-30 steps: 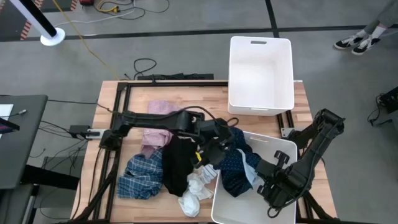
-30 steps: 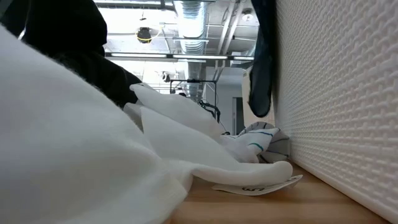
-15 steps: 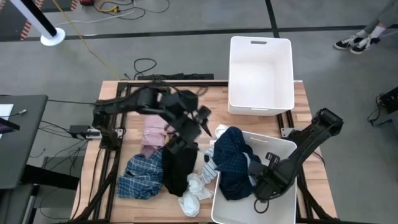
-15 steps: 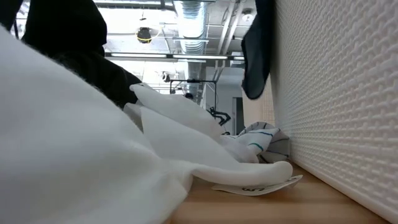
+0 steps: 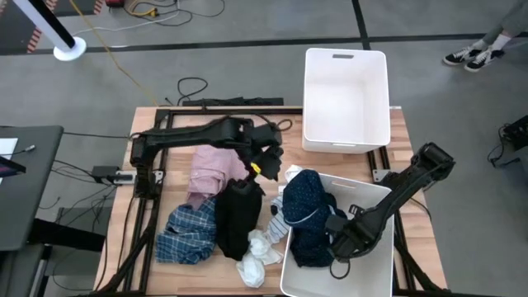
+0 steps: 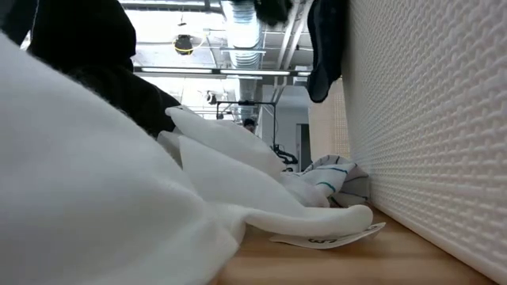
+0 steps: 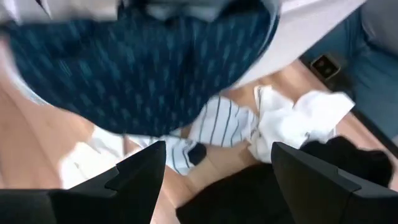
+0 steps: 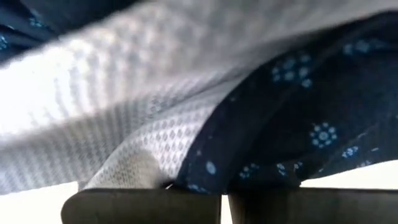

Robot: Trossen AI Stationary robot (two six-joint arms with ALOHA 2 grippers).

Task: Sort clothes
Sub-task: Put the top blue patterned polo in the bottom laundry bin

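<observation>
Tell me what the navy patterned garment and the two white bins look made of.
Navy patterned garment: soft woven cloth, matte, judging by its folds and small pale printed motifs. Far white bin and near white bin: apparently rigid plastic, smooth rims, with a fine embossed texture on the near one's wall.

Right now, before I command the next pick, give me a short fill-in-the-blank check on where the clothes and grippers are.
1. The navy patterned garment hangs over the rim of the near white ____.
2. The far bin holds ____ clothes.
3. The left gripper, above the black garment, has its fingers ____.
4. Between the pink garment and the blue plaid shirt, the one nearer the far bin is the ____ one.

Missing words: bin; no; open; pink
</observation>
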